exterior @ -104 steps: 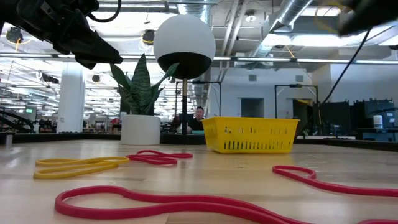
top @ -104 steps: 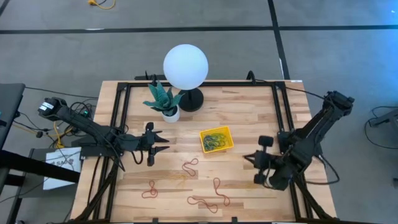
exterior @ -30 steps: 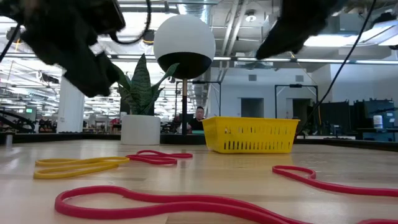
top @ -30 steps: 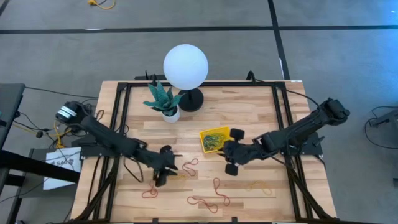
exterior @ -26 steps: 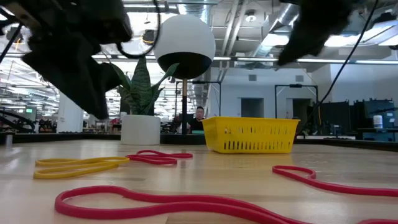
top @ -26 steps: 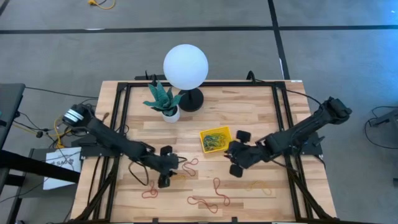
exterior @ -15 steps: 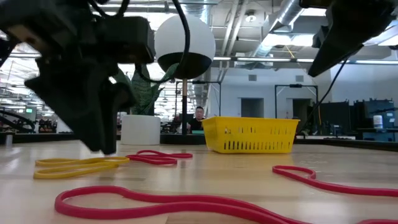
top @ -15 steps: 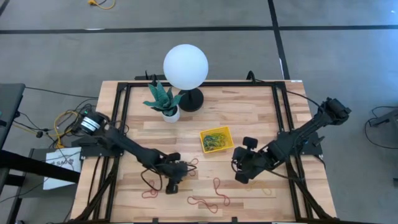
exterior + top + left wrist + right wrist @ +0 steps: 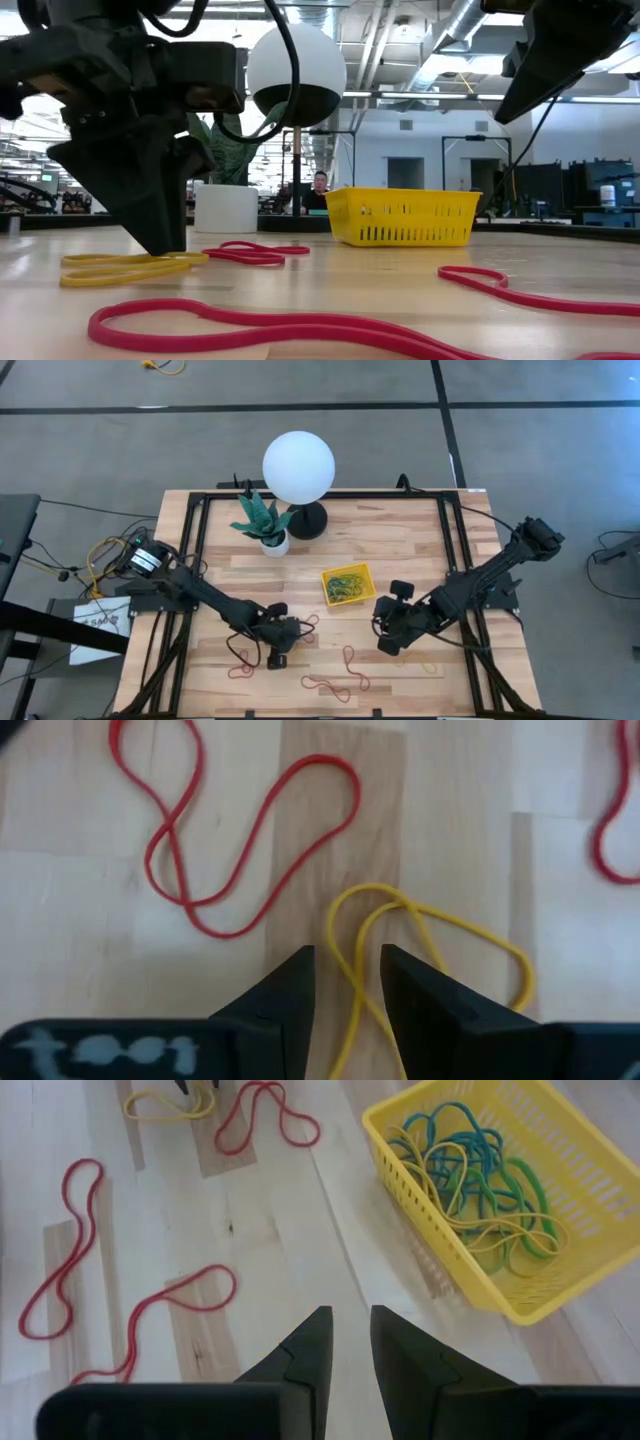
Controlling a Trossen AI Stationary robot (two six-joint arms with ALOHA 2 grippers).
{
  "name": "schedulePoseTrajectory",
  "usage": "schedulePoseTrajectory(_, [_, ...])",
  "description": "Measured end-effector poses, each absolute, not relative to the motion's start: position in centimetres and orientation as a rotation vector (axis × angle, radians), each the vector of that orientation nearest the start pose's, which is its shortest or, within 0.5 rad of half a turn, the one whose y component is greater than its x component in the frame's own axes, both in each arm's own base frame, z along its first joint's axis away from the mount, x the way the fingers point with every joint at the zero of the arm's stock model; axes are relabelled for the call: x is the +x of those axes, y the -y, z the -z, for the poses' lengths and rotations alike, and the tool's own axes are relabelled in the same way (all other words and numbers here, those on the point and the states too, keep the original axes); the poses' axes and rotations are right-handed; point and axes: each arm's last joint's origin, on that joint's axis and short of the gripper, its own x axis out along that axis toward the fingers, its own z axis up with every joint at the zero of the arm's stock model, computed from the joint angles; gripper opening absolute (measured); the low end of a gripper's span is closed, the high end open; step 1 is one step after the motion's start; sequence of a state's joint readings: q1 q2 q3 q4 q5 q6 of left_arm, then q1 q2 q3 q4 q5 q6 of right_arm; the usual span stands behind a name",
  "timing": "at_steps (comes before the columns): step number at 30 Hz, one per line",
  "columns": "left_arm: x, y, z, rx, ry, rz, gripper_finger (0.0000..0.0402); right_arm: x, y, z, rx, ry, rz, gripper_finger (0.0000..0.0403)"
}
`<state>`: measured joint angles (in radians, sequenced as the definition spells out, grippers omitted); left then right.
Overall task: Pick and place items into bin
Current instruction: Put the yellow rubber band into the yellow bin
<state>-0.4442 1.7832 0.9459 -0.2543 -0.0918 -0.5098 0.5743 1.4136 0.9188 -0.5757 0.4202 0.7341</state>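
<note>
My left gripper (image 9: 348, 995) is open and points down at the table (image 9: 330, 540), low over a yellow rubber band (image 9: 372, 955). Its two fingers stand on either side of the band's crossed strands; in the low view its tip (image 9: 160, 240) is at the band (image 9: 130, 266). My right gripper (image 9: 350, 1342) is narrowly open and empty, raised above the table on the near-right side of the yellow bin (image 9: 348, 583). The bin (image 9: 490, 1200) holds a tangle of yellow, green and blue bands. Red bands (image 9: 305, 625) (image 9: 348, 658) (image 9: 240, 666) lie flat on the wood. My left gripper comes at the yellow band from above, pointing down, one finger (image 9: 290, 995) on each side of the crossed strands (image 9: 350, 975). The band lies flat on the table. I cannot tell whether the fingers touch it.
A white plant pot with a green plant (image 9: 268, 530) and a round white lamp (image 9: 298, 468) stand at the far side. A black frame (image 9: 196, 550) runs round the table's edges. A faint yellow band (image 9: 415, 660) lies near the right gripper. A person sits far behind the table (image 9: 320, 190).
My left gripper has moved toward the table's right and near edge and come down until its tip is at the yellow band. My right gripper has drawn back from the bin toward the near edge. A yellow band has gone into the bin; the bands on the table have kept still.
</note>
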Motion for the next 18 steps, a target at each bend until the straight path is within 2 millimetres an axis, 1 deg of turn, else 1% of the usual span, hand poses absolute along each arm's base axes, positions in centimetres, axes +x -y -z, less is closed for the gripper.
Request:
schedulePoseTrajectory(9, [29.65, 13.88, -13.3, -0.146, -1.105, 0.017, 0.0103, 23.14, -13.57, -21.82, 0.168, -0.919, 0.206, 0.0066])
schedulePoseTrajectory(14, [29.47, 14.1, -13.27, -0.137, -1.111, 0.018, 0.0082, 23.19, -13.61, -21.86, 0.174, -0.909, 0.208, 0.0066])
schedulePoseTrajectory(18, [29.37, 14.27, -13.26, -0.16, -1.112, 0.004, 0.0065, 23.41, -13.78, -22.02, 0.222, -0.879, 0.212, 0.0066])
